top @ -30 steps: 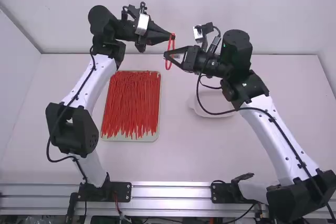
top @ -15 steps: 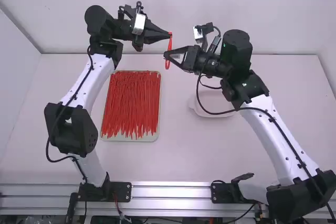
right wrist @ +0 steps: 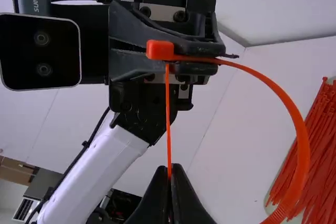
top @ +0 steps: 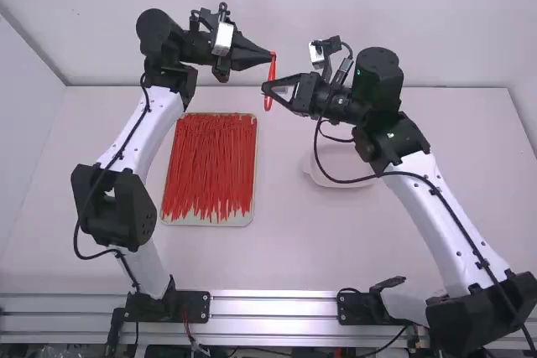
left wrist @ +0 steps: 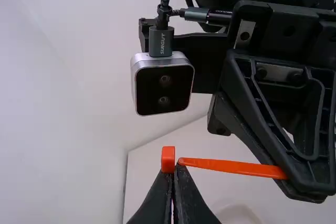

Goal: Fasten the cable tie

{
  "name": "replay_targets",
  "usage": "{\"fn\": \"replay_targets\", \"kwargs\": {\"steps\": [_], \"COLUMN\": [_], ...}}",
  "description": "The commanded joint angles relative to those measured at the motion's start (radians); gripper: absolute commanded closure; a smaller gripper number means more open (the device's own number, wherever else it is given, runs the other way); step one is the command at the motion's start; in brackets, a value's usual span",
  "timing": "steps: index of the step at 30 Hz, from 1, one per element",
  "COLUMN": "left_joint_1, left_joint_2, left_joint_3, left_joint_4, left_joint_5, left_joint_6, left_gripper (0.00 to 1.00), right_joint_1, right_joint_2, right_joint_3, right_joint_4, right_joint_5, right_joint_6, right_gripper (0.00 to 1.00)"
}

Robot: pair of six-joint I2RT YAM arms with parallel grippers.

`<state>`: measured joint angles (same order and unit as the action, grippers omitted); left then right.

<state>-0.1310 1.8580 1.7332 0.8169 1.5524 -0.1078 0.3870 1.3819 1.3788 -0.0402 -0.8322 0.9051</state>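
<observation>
While both grippers pinch it in mid-air, the tie [top: 268,100] hangs as a loop at the upper middle of the high view.

At its top end the left gripper [top: 269,56] has its fingers pressed together just under the tie's square head [left wrist: 168,159], and the right gripper [top: 268,87], just below in the frame, is closed on the tail [right wrist: 168,119]. Seen from above, the tie's long axis runs up-down, head on top, with the loop sagging past the right gripper's tip. From the right wrist, the tail drops straight from the head to the fingers, while the strap arcs out toward the right edge and curls back at lower right. The tail seems to pass through the head, though that is hard to confirm. Spare ties [top: 210,165] lie on a tray [top: 210,220] left of centre on the table [top: 285,207].
</observation>
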Motion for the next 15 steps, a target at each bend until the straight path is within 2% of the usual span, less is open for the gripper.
{"fn": "replay_targets", "kwargs": {"steps": [1,15], "left_joint_1": [-0.006,-0.013], "left_joint_2": [0.004,0.004], "left_joint_3": [-0.006,-0.006], "left_joint_4": [0.007,0.005], "left_joint_5": [0.011,0.011], "left_joint_6": [0.0,0.0], "left_gripper": [0.98,0.98], "right_joint_1": [0.001,-0.003], "right_joint_2": [0.004,0.004], "right_joint_3": [-0.006,-0.006], "right_joint_4": [0.008,0.007], "right_joint_5": [-0.009,-0.005], "right_joint_6": [-0.011,-0.042], "right_gripper": [1.0,1.0]}}
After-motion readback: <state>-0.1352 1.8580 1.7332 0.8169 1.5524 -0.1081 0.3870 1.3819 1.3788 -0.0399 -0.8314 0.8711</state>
